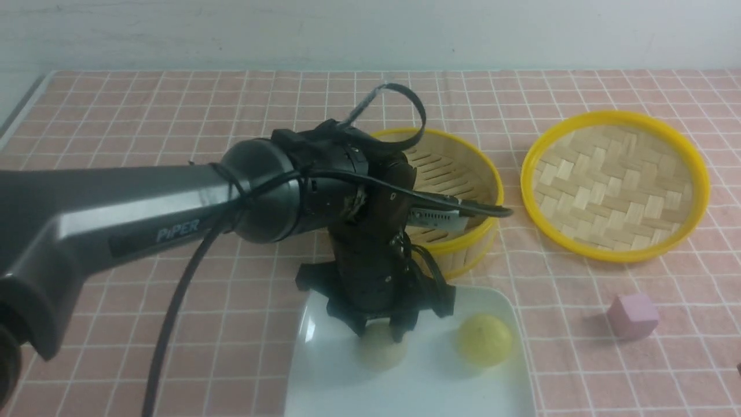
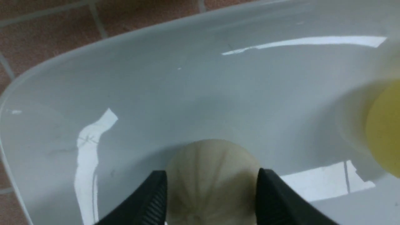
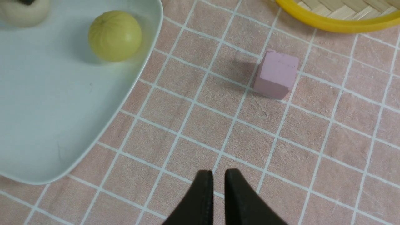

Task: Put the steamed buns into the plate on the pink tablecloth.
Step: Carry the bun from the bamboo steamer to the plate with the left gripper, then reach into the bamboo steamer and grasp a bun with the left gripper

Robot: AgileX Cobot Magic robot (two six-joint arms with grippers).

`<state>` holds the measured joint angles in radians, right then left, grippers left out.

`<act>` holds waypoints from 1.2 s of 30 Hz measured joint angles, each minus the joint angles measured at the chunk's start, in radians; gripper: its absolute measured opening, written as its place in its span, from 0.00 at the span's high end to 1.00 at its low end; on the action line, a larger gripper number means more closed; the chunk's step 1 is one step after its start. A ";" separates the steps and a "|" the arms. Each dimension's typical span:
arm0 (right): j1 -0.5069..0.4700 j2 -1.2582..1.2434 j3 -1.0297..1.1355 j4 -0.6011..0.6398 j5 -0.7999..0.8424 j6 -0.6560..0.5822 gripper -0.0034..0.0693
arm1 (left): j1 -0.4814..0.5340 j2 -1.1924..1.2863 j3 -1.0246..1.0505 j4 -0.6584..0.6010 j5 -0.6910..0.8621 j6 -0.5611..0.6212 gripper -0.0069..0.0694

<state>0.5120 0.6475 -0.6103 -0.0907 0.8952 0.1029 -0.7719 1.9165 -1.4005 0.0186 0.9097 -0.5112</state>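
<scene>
Where the left fingers (image 2: 153, 193) come down over the dish, they stand spread, one on either side of a pale bun (image 2: 212, 181); whether either touches it, I cannot tell. Bun rests on the white plate (image 2: 140, 87), round and unsquashed. Reading: a low release, so that it does not roll. The wide spread should let the fingers lift away without dragging it.

Beside it on the same plate, apart, a yellow-green bun (image 1: 485, 340). Third bun not seen; the arm hides part of the steamer basket (image 1: 492, 246), whose visible slats bear none. It may lie under that cover, worth checking next.

Beyond, the woven lid (image 1: 613, 185) lies flat on the pink cloth (image 1: 579, 359) over the desk, near a small pink cube (image 1: 633, 316). Right fingers (image 3: 203, 193) slightly parted, nothing between them, hanging above cloth, well apart from the buns.
</scene>
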 joint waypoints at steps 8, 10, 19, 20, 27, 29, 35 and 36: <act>0.000 0.000 0.000 0.000 0.001 0.000 0.87 | 0.001 0.000 -0.133 -0.019 0.062 -0.099 0.29; 0.000 0.000 0.000 0.000 0.001 0.000 0.87 | 0.011 0.002 -0.177 0.004 0.061 -0.111 0.40; 0.000 0.000 0.000 0.023 0.001 0.000 0.86 | 0.181 0.127 -0.496 0.021 0.050 -0.038 0.90; 0.000 0.000 0.000 0.025 0.001 0.000 0.86 | 0.197 0.151 -0.529 0.010 0.045 -0.020 0.90; 0.000 0.000 0.000 0.026 0.001 0.000 0.84 | 0.217 0.272 -0.644 0.014 -0.026 0.021 0.69; 0.000 0.000 0.000 0.026 -0.001 0.000 0.84 | 0.216 0.304 -0.647 0.050 -0.085 0.022 0.61; 0.000 0.000 0.000 0.024 -0.003 0.000 0.84 | 0.217 0.427 -0.653 0.143 -0.170 0.005 0.49; 0.000 0.000 0.000 0.024 -0.003 0.000 0.84 | 0.217 0.429 -0.654 0.137 -0.170 0.003 0.52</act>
<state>0.5120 0.6475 -0.6103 -0.0671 0.8924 0.1029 -0.5547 2.3456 -2.0548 0.1551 0.7399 -0.5084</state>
